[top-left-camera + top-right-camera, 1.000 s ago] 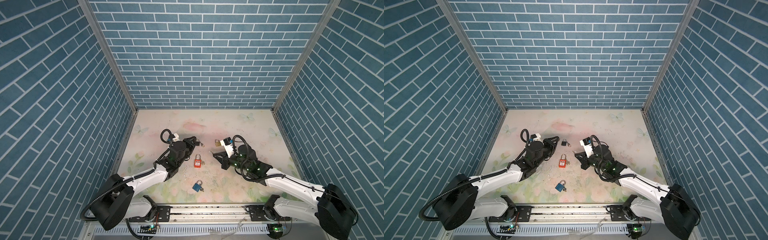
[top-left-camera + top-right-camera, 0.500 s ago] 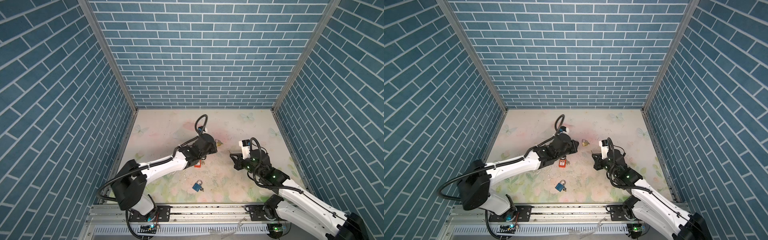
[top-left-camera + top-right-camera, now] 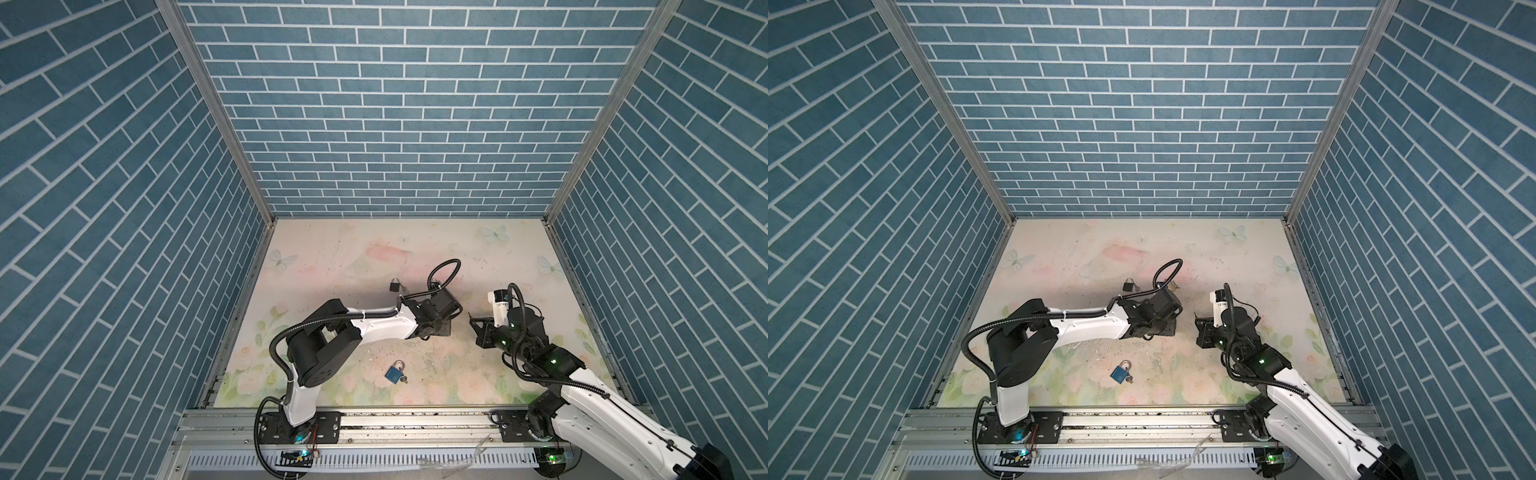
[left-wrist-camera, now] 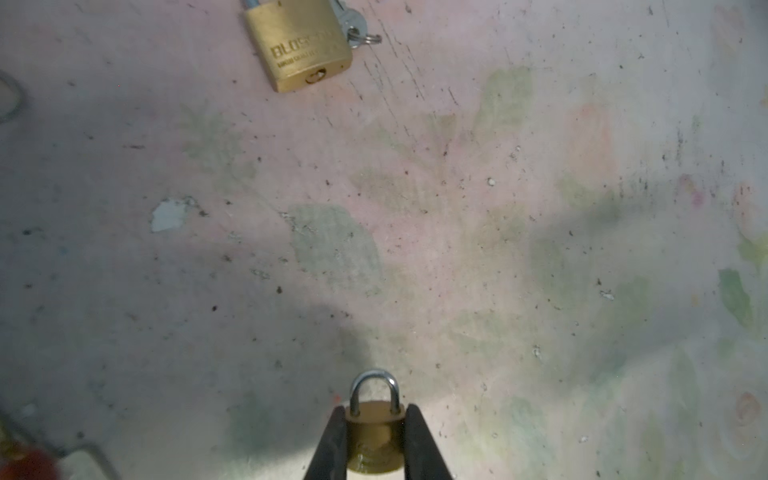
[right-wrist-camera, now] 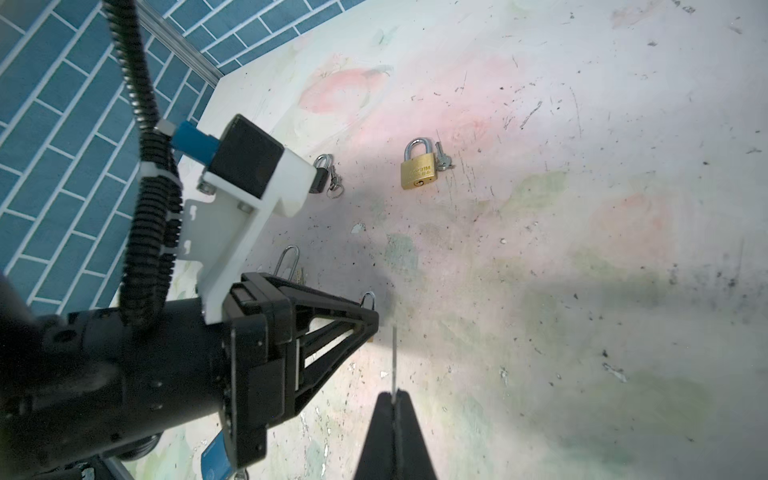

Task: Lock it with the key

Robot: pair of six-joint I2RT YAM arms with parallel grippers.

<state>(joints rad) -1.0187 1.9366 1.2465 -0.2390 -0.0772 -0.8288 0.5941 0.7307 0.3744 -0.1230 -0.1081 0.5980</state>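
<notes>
My left gripper (image 4: 375,409) is shut on a small brass padlock (image 4: 375,436), whose closed steel shackle sticks out past the fingertips. In both top views that gripper (image 3: 444,329) hangs low over the middle of the mat. My right gripper (image 5: 394,392) is shut on a thin key (image 5: 393,357), seen edge-on, with its blade pointing toward the left gripper's tip. In a top view the right gripper (image 3: 473,328) stands a short gap to the right of the left one. The padlock's keyhole is hidden.
A larger brass padlock (image 5: 419,168) with keys lies farther back. A black padlock (image 3: 395,285) lies behind the left arm and a blue padlock (image 3: 394,372) with a key lies near the front. Blue brick walls (image 3: 386,124) enclose the floral mat (image 3: 415,249).
My left arm has swung to the right across the middle, carrying the small padlock. My right arm has drawn back to the right with the key. Both grippers stayed shut.
</notes>
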